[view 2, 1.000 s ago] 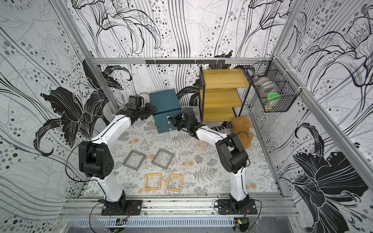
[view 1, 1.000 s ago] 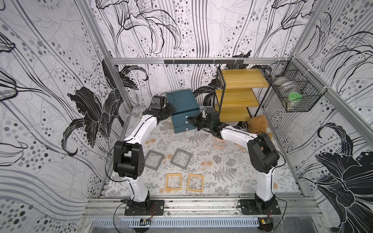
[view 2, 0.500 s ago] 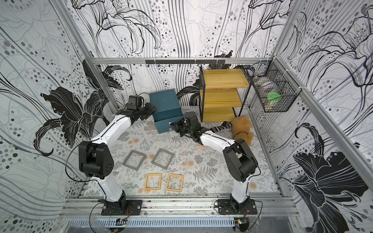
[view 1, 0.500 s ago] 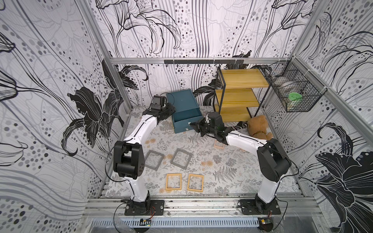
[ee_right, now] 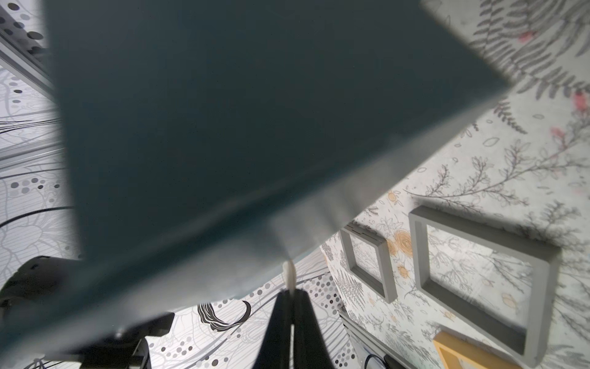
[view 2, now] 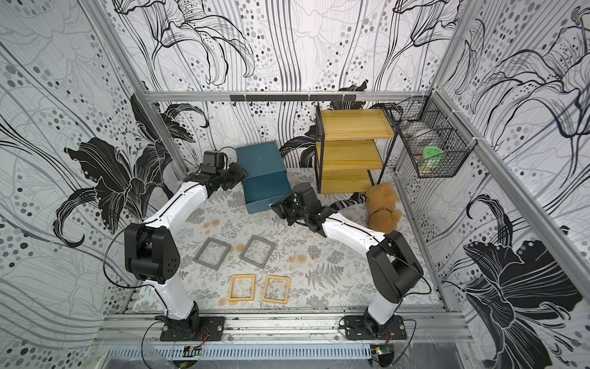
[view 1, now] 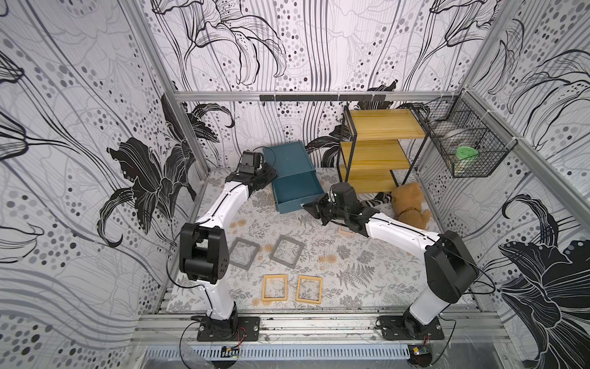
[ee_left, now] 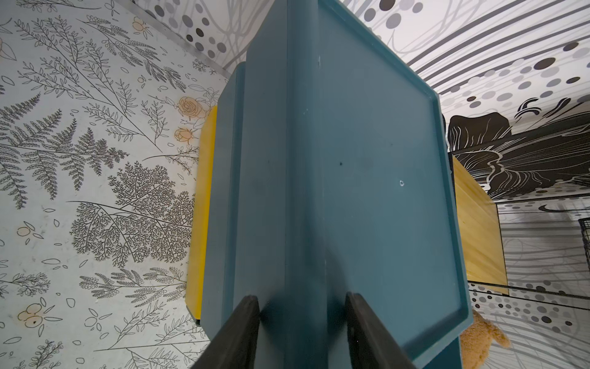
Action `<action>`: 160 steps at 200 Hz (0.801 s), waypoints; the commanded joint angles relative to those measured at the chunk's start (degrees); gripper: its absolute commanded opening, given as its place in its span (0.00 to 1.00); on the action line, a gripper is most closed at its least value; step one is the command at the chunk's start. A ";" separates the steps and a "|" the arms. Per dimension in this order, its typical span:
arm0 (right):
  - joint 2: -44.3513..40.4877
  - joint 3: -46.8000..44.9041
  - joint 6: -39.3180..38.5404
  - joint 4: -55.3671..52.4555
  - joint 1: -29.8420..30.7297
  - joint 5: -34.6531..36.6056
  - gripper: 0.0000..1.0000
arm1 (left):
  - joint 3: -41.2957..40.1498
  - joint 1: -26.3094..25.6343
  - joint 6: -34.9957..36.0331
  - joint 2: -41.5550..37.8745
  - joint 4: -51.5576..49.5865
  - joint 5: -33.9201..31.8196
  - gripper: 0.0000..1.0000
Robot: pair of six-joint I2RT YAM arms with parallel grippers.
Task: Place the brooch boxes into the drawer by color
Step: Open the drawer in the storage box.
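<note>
While the left tool [ee_left: 301,298] clamps the chest [ee_left: 367,159], right tool [ee_right: 292,297] pinches the drawer's [view 1: 295,190] pull [ee_right: 290,273].

No text, label, brand, number or sign can be read on anything here.

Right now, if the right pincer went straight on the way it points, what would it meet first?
The right pincer is shut on the small silver pull of the open teal-blue drawer; straight on, it would meet that drawer's front first, probably pushing it back into the teal chest.
</note>
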 commanded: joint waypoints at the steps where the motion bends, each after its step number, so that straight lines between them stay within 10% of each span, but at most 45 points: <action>1: -3.07 -1.25 0.87 -2.58 0.46 1.12 0.00 | 0.95 0.01 -0.22 1.28 0.52 0.05 0.48; 160: -8.03 -4.80 2.37 -6.66 1.60 2.28 0.00 | 0.21 0.01 -0.57 0.71 1.09 0.25 0.48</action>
